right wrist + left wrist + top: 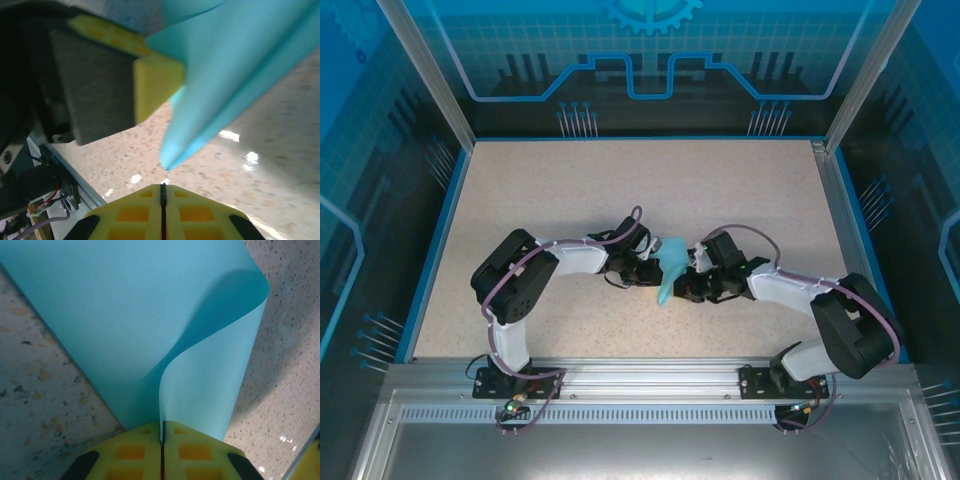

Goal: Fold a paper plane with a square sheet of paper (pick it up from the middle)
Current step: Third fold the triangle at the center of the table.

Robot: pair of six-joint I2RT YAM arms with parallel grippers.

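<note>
Near the middle of the speckled table (570,200), the two arms stood tip to tip at the light-blue sheet of paper (669,272), which lay between them, partly on the tabletop. The left gripper (162,425), extended from the table's left side, had its yellow fingers pressed together on one edge of the sheet, pinching it; beyond that grip the paper rose in a smooth open curl, one flap bending over while the broader part spread wide on the table's surface. The right gripper (162,189), extended from the table's right side, had its yellow fingers pressed together with nothing visible between them; a narrow, pointed tip of the sheet hung just beyond their tips, apart from them, over the table. Seen from the right wrist camera, one yellow pad (155,82) of the left gripper lay against the paper, with its dark body behind it.
</note>
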